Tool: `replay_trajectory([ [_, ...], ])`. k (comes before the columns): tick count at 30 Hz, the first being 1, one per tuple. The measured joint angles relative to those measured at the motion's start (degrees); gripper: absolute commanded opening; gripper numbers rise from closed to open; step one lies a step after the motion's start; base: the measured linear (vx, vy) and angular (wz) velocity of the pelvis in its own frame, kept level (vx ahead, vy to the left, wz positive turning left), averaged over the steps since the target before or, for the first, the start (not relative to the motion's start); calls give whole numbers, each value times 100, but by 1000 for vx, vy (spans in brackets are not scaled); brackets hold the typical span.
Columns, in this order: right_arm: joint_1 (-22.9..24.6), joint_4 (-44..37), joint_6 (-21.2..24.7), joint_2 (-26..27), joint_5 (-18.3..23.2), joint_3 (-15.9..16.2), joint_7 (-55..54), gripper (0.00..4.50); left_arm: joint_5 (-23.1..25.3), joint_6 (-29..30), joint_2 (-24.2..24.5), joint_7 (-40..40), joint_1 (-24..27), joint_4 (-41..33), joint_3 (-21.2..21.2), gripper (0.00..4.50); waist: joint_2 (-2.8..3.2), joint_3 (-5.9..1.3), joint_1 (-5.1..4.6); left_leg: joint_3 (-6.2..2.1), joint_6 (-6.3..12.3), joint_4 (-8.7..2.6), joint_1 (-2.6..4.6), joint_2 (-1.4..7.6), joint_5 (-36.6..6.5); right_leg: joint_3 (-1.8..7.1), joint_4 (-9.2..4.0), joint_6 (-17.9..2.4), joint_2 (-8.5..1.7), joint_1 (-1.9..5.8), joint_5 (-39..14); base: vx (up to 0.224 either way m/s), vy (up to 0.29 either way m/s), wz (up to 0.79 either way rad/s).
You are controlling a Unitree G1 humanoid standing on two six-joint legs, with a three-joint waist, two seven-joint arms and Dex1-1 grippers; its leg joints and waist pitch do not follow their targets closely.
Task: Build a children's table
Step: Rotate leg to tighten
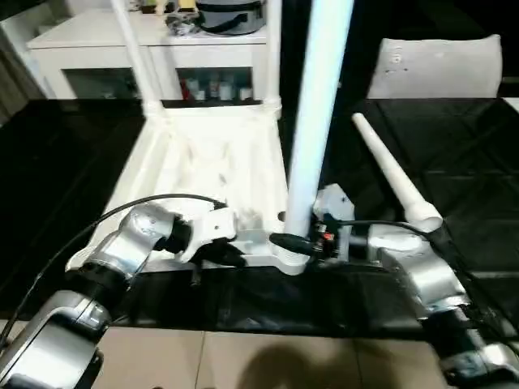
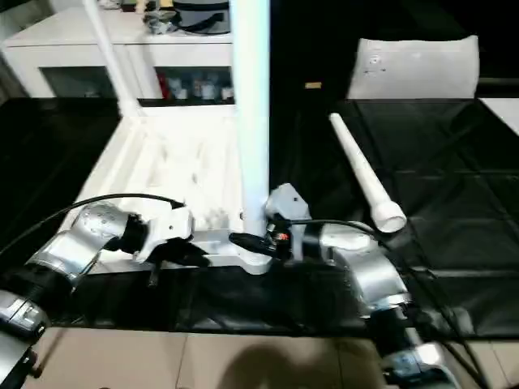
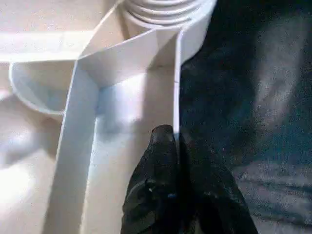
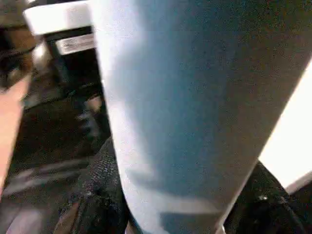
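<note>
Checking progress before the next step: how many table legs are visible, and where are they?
4. Two stand in the tabletop's far corners, one upright at the near right corner in the right gripper, one loose on the black work table.

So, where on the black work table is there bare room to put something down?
Bare cloth lies on the black work table left of the tabletop, and right of the loose leg. Crowded: the near edge, where both end effectors work.

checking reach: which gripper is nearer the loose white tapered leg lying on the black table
Right. The right gripper, clamped on the upright leg, is beside the loose leg; the left gripper pinches the tabletop's rim, farther away.
</note>
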Motion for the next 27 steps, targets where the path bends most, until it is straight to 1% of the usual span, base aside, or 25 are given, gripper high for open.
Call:
replay_trajectory([
  [1, 3, 55, -51, 107, -21, -4, -175, 190, -30, 197, 32, 118, 143, -200, 90, 0, 5, 5, -68, -10, -2, 9, 9, -1, -1, -10, -1, 1, -1, -3, -1, 0, 0, 0],
  [2, -17, 83, -77, 150, -46, -6, -280, 190, -31, 347, 37, 200, 198, -347, 120, 0, 6, 9, -102, -14, -2, 15, 11, -2, -1, -14, -4, 1, -2, -14, -1, 0, 0, 0],
  [3, -46, 134, -77, 219, -67, -15, -408, 190, -41, 547, 30, 337, 361, -594, 216, 0, 7, 11, -152, -16, -2, 14, 1, -7, -1, -14, -8, 1, -6, -23, -1, 0, 0, 0],
  [4, -48, 153, -79, 248, -76, -31, -498, 190, -75, 653, 16, 418, 431, -704, 250, 0, 8, 15, -177, -25, -2, 21, -2, -12, -1, -19, -9, 2, -7, -23, -1, 0, 0, 0],
  [5, -70, 208, -78, 315, -95, -56, -633, 190, -119, 900, -12, 584, 614, -995, 341, 0, 8, 17, -229, -36, -2, 23, -1, -14, -1, -31, -27, 3, -8, -18, -3, 0, 0, 0],
  [7, -98, 284, -75, 413, -112, -128, -848, 190, -154, 1357, -137, 927, 921, -1514, 511, 0, 13, 23, -279, -54, -2, 23, -7, -13, -2, -74, -71, 4, -15, -7, -3, 0, 0, 0],
  [8, -105, 334, -72, 484, -132, -195, -995, 190, -160, 1632, -240, 1132, 1048, -1775, 569, 0, 12, 27, -309, -67, -2, 18, -7, -9, -2, -106, -107, 4, -19, 10, -3, 0, 0, 0],
  [10, -158, 464, -73, 627, -183, -324, -1327, 190, -134, 2295, -606, 1619, 1297, -2305, 729, 0, 9, 41, -375, -73, 0, 19, 1, -6, -4, -135, -142, 4, -27, 42, -3, 0, 0, 0],
  [12, -302, 662, -67, 733, -231, -432, -1633, 190, -81, 2749, -936, 2037, 1316, -2546, 750, 0, 5, 57, -392, -82, 0, 17, 5, -6, -4, -152, -177, 4, -27, 62, -3, 0, 0, 0],
  [14, -489, 918, -67, 877, -255, -531, -2017, 190, -75, 3215, -1189, 2410, 1336, -2817, 754, 0, -14, 78, -450, -101, 0, 17, -7, -6, -4, -176, -202, 7, -28, 68, -5, 0, 0, 0],
  [17, -677, 1163, -55, 1015, -287, -629, -2392, 190, -61, 3502, -1327, 2692, 1336, -2988, 745, 0, -54, 104, -526, -128, 0, 17, -11, -9, -4, -198, -204, 8, -28, 69, -6, 0, 0, 0],
  [18, -697, 1185, -55, 1036, -287, -633, -2435, 190, -49, 3525, -1331, 2717, 1336, -3009, 743, 0, -58, 107, -531, -135, 0, 17, -12, -10, -4, -205, -204, 8, -28, 69, -6, 0, 0, 0],
  [22, -818, 1351, -60, 1188, -297, -682, -2533, 190, 128, 3659, -1315, 2857, 1334, -3166, 659, 0, -80, 121, -545, -193, -27, 18, -13, -10, -20, -293, -206, 9, -47, 76, -6, 0, 0, 0],
  [23, -840, 1390, -61, 1206, -297, -688, -2545, 225, 174, 3677, -1313, 2879, 1334, -3189, 646, 0, -81, 122, -546, -199, -47, 18, -10, -10, -33, -308, -209, 9, -53, 81, -6, 0, 0, 0],
  [24, -850, 1405, -62, 1213, -298, -692, -2552, 246, 203, 3688, -1310, 2888, 1334, -3204, 636, 0, -81, 123, -547, -204, -54, 17, -11, -10, -37, -320, -210, 9, -56, 81, -6, 0, 0, 0],
  [25, -853, 1442, -64, 1222, -289, -720, -2561, 260, 207, 3689, -1302, 2910, 1333, -3210, 621, 0, -80, 126, -548, -209, -57, 15, -10, -10, -40, -330, -210, 9, -59, 80, -6, 0, 0, 0],
  [26, -850, 1568, -43, 1241, -303, -731, -2626, 263, 210, 3690, -1262, 2923, 1320, -3213, 598, 0, -75, 130, -549, -212, -59, 14, -9, -10, -41, -339, -211, 9, -60, 77, -6, 0, 0, 0],
  [27, -827, 1636, -75, 1246, -303, -752, -2687, 282, 210, 3678, -1265, 2935, 1314, -3217, 581, 0, -68, 149, -548, -216, -59, 16, -10, -10, -41, -357, -213, 9, -67, 75, -6, 0, 0, 0],
])
